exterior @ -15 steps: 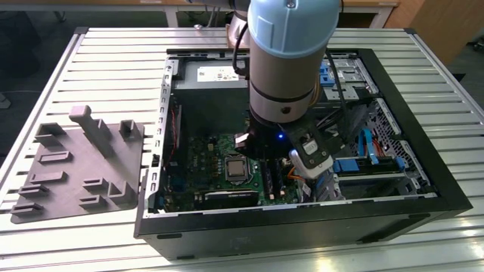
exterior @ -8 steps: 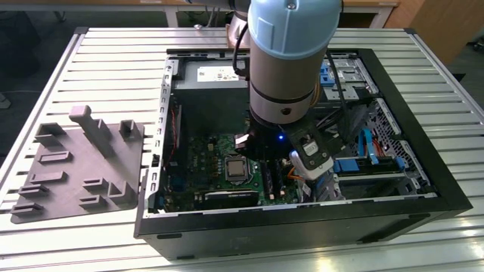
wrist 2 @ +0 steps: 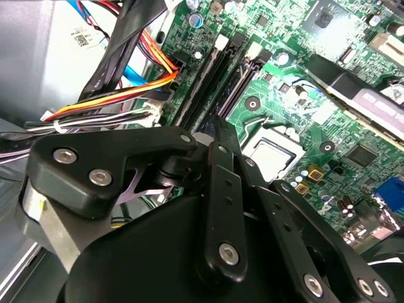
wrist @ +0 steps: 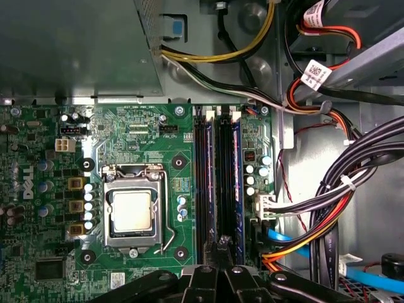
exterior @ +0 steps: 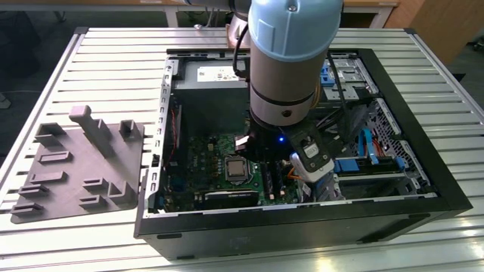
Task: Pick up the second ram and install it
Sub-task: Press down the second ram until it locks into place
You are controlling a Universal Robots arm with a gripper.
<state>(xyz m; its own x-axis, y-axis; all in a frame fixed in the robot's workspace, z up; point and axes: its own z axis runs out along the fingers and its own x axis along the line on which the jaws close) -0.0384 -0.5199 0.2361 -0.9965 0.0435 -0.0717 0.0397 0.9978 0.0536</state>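
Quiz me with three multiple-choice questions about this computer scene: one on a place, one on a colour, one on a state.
1. The grey tray lies: A on the table beside the computer case; B inside it; C on the floor.
2. The circuit board is: A red; B green; C white.
3. The case is: A closed; B upside down; C open.

A, it rests on the slats at the exterior view's left of the case. B, it is green in both wrist views. C, its insides show.
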